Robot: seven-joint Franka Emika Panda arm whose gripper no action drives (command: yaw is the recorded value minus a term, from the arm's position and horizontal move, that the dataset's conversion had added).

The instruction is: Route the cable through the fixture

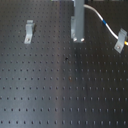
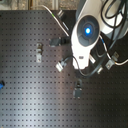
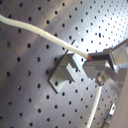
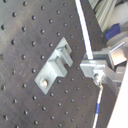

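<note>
The white cable (image 3: 37, 30) runs across the black board into my gripper (image 3: 96, 67), which is shut on it. The cable comes out past the fingers (image 4: 102, 75) and carries a blue band (image 4: 98, 106). A grey slotted clip fixture (image 4: 55, 70) is bolted to the board right beside the fingertips. In the second wrist view the cable (image 4: 84, 35) passes next to the clip, not in its slot. In the first exterior view my gripper (image 1: 76, 36) stands upright near the board. The cable (image 1: 95, 14) arcs from it towards the first exterior view's right.
In the first exterior view one grey clip (image 1: 30, 31) stands at the left and another (image 1: 120, 40) at the right, where the cable passes. The second exterior view shows the white arm (image 2: 86, 35), several clips (image 2: 39, 51) (image 2: 78, 91) and dark cabling (image 2: 112, 20).
</note>
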